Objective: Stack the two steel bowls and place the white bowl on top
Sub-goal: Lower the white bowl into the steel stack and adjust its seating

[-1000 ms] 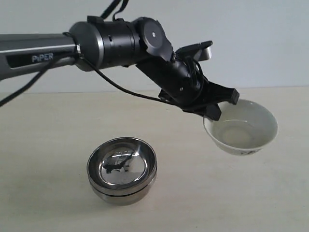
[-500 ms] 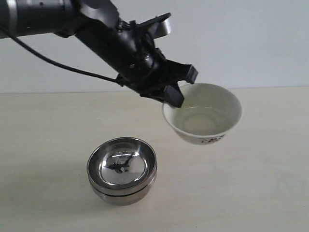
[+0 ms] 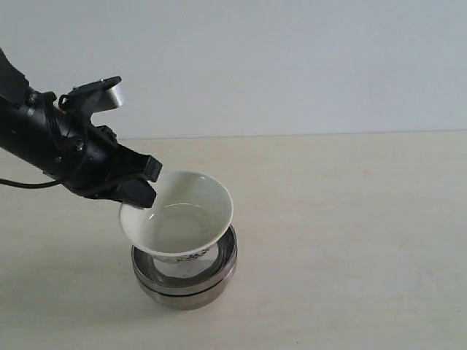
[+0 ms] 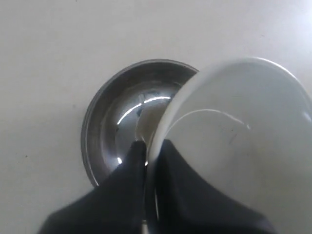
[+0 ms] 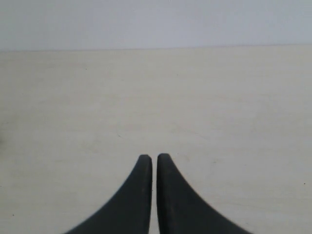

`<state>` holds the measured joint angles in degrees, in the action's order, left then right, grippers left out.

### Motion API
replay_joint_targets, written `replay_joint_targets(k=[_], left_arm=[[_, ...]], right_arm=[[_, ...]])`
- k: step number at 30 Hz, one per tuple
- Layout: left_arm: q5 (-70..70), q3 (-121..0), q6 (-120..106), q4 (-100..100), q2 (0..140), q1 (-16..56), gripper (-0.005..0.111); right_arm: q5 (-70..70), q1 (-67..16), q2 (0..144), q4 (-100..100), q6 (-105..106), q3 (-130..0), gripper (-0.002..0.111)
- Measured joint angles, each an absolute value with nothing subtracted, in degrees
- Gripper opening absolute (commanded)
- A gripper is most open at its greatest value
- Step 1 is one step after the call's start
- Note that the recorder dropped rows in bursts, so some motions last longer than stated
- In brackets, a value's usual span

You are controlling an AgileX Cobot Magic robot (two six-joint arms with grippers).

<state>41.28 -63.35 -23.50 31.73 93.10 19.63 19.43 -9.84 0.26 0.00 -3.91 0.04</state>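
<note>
- Where the left arm [image 3: 51,142] enters from the left edge of the exterior view, it slopes downward to the right and ends at the left pincer [image 3: 140,191].
- The left pincer is clamped on the far-left rim of the white bowl [image 3: 182,219]. In the left wrist view one finger [image 4: 127,170] lies outside the wall and the other inside the bowl, with the rim pinched between them [image 4: 152,147].
- The white bowl is carried by its rim alone and sits tilted, its mouth not level with the steel rim below it. A dark marking shows on its outer wall near the foot.
- The white bowl is directly over the two steel bowls [image 3: 191,286]. Whether its foot touches the metal cannot be told.
- The two steel bowls are nested one inside the other and stand upright on the surface [image 3: 350,219], left of centre. The left wrist view shows the mirror interior [image 4: 112,126] partly covered by the white bowl [image 4: 234,136].
- The surface to the right of the stack is pale and matt, backed by a plain light wall [image 3: 292,58].
- The right pincer [image 5: 154,158] has its two dark fingers pressed together with nothing between them, above bare surface [image 5: 219,107].
</note>
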Motion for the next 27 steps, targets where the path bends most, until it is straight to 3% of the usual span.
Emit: replay_joint_targets(k=[5,15,27], left_arm=[[35.44,-60.87,-26.06,35.71,93.23,19.51,0.004],[33.5,-60.87,-29.75,41.01,102.85,19.4,0.004],[33.37,-60.87,-30.71,41.67,103.41,19.4,0.004]], right_arm=[[19.43,-9.84,0.26,0.0,-3.91,0.04,0.0],[19.43,-9.84,0.26,0.0,-3.91,0.04,0.0],[19.43,-9.84,0.26,0.0,-3.91,0.04,0.0]])
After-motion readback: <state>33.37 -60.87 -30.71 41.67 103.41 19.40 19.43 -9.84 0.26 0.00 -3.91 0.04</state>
